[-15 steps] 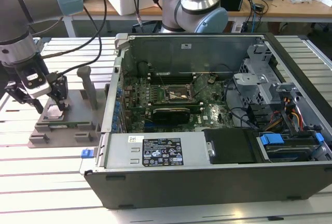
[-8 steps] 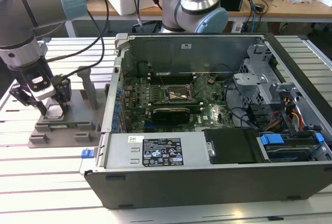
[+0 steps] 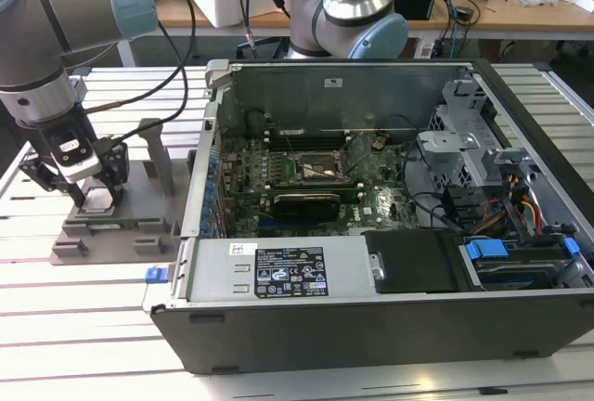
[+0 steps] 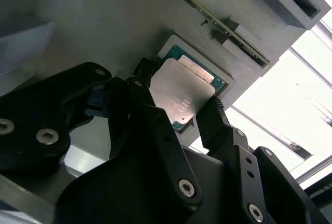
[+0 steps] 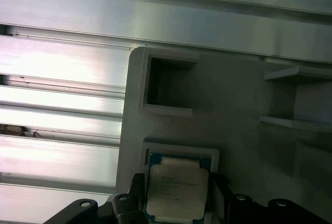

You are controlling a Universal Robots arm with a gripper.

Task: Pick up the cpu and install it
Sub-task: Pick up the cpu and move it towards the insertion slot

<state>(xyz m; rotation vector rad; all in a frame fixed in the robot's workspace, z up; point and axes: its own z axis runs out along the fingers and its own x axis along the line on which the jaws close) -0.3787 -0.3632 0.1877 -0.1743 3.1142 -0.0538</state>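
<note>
Gripper (image 4: 176, 95) straddles the cpu (image 4: 182, 90) near the holder block (image 5: 233, 115) edge; I cannot confirm clamping. Uneven grip risks tilting it.

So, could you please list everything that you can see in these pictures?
cpu: one, silver top with a green rim, lying in a recess of the holder block.
holder block: one, grey, with upright posts, on the table at the exterior view's left.
computer case: one, black and grey, open, in the middle of the table.
motherboard: one, green, inside the case.
table: one, silver slatted metal, under everything.
desk: one, wooden, behind the table, with clutter on it.
arm: two, grey with blue joint caps, one reaching in from the exterior view's left, one behind the case.
pincer: one, black, right at the cpu over the holder block.
</note>
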